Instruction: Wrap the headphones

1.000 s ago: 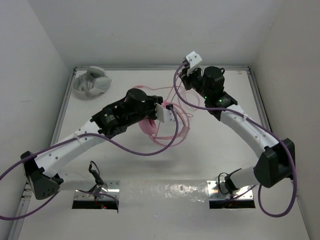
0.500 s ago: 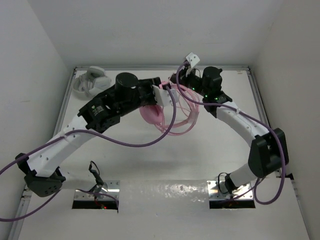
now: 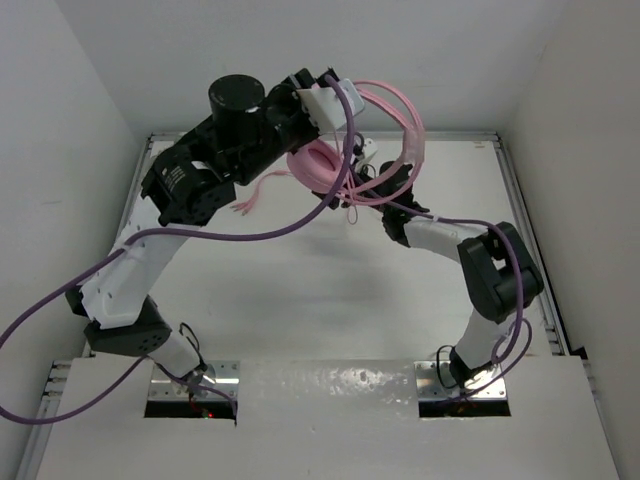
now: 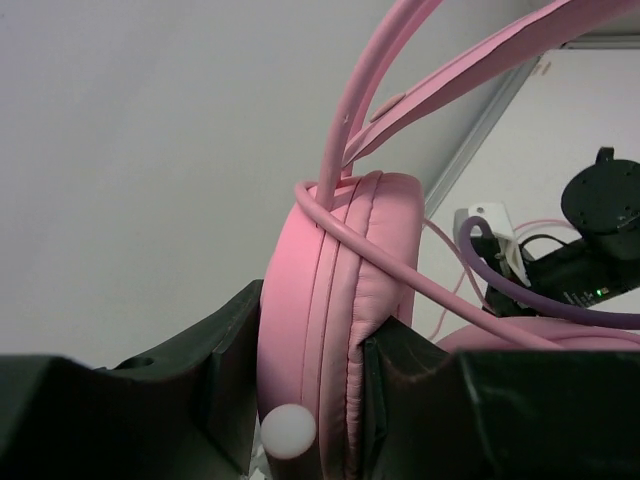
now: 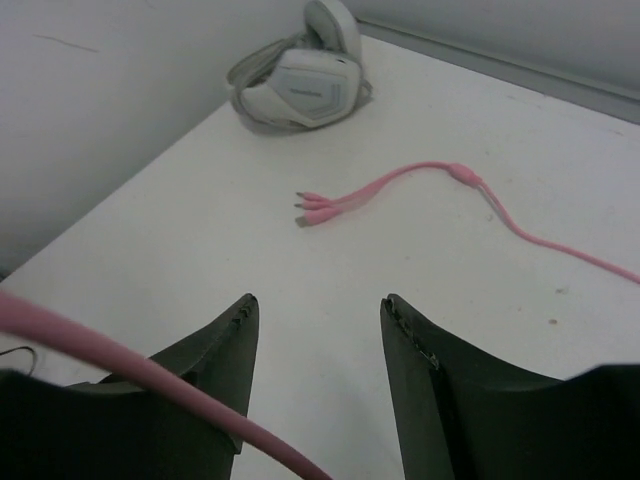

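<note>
The top camera looked down from above and behind my bases over the whole bench point(image 3: 300, 290). My left wrist camera sat tight behind the left claw point(image 4: 310, 400), close on the headphones point(image 4: 330, 280), facing the wall point(image 4: 130, 150). My right wrist camera looked past the right claw point(image 5: 318, 335) low across the bench; its cable plugs point(image 5: 312, 210) also showed from above.

The pink over-ear headphones point(image 3: 318, 165) with round padded earcups are held up off the table, toward its far side. One smooth cushioned earcup point(image 4: 330, 300) is clamped edge-on between the fingers of the left gripper point(image 4: 305, 395). The flat pink headband point(image 4: 470, 70) arches up and away to the right. The thin pink cable point(image 4: 420, 285) crosses the earcup's cushion in loose loops, and its forked plug end point(image 5: 318, 208) lies flat on the table.
</note>
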Robot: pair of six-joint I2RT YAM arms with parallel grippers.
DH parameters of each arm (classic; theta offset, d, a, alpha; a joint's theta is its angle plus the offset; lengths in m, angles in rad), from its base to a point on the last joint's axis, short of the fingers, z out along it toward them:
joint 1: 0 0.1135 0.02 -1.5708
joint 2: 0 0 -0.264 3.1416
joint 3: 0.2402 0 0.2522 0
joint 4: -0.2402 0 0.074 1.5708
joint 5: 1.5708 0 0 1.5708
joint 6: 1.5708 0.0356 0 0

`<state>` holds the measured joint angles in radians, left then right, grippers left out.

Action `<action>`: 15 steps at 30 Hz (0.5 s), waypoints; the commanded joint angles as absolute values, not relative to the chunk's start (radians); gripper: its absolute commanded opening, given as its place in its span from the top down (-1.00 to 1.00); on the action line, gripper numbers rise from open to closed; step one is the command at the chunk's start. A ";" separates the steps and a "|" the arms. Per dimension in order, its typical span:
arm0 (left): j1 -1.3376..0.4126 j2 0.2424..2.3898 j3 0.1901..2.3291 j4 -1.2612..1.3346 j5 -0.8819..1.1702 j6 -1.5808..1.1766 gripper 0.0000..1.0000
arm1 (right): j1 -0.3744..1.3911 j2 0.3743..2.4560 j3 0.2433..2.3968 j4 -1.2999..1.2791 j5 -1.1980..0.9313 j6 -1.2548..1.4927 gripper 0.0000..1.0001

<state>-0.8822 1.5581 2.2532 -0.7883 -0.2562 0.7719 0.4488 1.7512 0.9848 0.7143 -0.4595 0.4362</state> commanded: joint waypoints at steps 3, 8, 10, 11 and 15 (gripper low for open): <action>-0.890 1.496 2.290 -0.718 -0.362 0.732 1.00 | 0.451 1.810 0.983 0.692 -0.321 0.312 -0.06; -0.890 1.489 2.269 -0.671 -0.420 0.727 1.00 | 0.449 1.858 0.957 0.678 -0.285 0.287 0.14; -0.890 1.489 2.269 -0.654 -0.445 0.730 1.00 | 0.449 1.876 0.939 0.684 -0.279 0.302 0.23; -0.890 1.491 2.266 -0.644 -0.460 0.732 1.00 | 0.449 1.879 0.914 0.689 -0.279 0.308 0.27; -0.882 1.486 2.223 -0.595 -0.547 0.727 1.00 | 0.449 1.876 0.836 0.658 -0.278 0.345 0.71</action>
<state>-0.8822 1.5295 2.2345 -0.7574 -0.4534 0.7498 0.4511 1.8820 0.8764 0.6518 -0.2932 0.3256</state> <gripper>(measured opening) 0.324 0.183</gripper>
